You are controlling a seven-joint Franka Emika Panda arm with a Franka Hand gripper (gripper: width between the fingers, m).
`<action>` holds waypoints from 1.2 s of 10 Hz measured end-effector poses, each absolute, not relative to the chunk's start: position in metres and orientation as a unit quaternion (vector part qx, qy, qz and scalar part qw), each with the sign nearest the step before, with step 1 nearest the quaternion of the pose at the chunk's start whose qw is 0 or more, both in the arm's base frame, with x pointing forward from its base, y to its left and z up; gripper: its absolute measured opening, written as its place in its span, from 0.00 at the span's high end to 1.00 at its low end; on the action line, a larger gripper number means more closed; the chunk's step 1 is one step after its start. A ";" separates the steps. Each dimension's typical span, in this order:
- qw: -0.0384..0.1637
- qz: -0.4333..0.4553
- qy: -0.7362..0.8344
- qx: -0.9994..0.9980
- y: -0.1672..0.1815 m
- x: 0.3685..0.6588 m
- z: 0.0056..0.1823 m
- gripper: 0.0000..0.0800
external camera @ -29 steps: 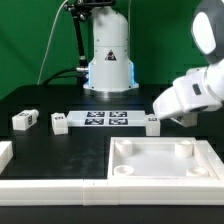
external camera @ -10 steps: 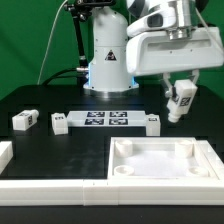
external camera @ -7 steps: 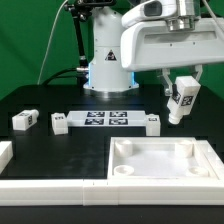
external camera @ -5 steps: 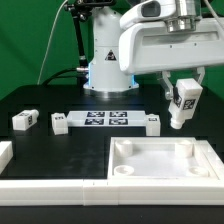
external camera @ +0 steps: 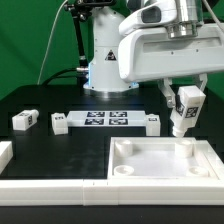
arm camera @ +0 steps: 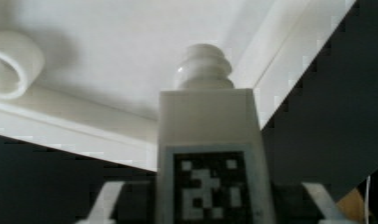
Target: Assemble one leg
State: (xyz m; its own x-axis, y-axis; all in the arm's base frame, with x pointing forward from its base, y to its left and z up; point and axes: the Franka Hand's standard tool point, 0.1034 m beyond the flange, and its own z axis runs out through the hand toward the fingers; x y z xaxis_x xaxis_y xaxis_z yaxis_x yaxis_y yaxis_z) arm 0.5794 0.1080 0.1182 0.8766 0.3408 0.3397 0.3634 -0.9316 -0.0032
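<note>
On the worktop (external camera: 60, 150), the marker board (external camera: 107, 119) lies in front of the robot base (external camera: 108, 55). A first small block (external camera: 59, 123) sits just beside its end at the exterior view's left, a second small block (external camera: 152, 122) at its right end, and a third small block (external camera: 24, 120) farther left. The square panel (external camera: 150, 160) lies nearer the camera, to the right. The leg (external camera: 182, 115), clamped in the tool (external camera: 184, 97), hangs upright above the panel's far right corner socket (external camera: 186, 150).

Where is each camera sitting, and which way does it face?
Exterior view: off the arm, low at the table edge, facing the robot base; shows the arm and gripper holding the leg above the panel.
Wrist view: on the wrist, looking down the leg at the panel; fingers show.
Shared: leg, panel.
</note>
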 end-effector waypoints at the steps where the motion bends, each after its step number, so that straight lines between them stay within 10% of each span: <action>1: 0.036 -0.171 -0.172 -0.969 0.110 0.580 0.117 0.64; 12: 0.037 -0.269 -0.160 -0.949 0.110 0.622 0.093 0.64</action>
